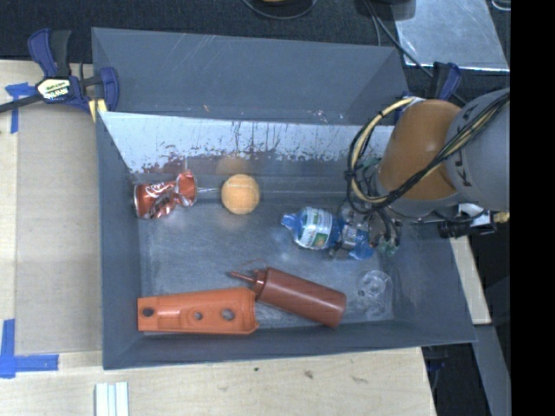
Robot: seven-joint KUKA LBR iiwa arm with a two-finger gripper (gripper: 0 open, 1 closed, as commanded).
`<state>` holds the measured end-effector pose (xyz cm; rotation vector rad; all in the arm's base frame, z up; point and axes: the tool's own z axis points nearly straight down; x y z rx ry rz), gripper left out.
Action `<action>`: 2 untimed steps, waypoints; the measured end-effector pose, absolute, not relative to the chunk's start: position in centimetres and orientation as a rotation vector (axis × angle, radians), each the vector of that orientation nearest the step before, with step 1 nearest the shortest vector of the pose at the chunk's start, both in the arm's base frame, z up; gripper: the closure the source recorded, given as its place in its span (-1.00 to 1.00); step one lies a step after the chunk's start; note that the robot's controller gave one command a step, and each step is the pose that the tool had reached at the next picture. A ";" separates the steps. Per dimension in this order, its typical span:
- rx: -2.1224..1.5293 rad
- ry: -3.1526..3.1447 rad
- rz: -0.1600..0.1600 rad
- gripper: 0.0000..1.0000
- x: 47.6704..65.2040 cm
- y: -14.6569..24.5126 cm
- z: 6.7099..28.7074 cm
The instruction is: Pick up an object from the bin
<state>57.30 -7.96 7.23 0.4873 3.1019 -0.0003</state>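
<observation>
My gripper (373, 234) is low at the right side of the bin, under the arm's orange cover. It stands at the right end of a crushed blue and green plastic bottle (309, 229), which lies on the bin floor; whether they touch is hidden. A clear plastic cup (374, 289) lies just in front of the gripper. A brown squeeze bottle (297, 295) lies on its side to the front left, nozzle pointing left.
An orange flat block with holes (197, 311) lies along the front wall, touching the brown bottle. An orange ball (240, 193) and a crushed red can (164, 196) sit near the back wall at the left.
</observation>
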 end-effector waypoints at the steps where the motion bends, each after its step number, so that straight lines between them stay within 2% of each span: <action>1: 0.486 3.101 0.000 1.00 57.3 -8.0 7.9; 2: 0.486 3.102 0.000 1.00 57.3 -8.0 8.7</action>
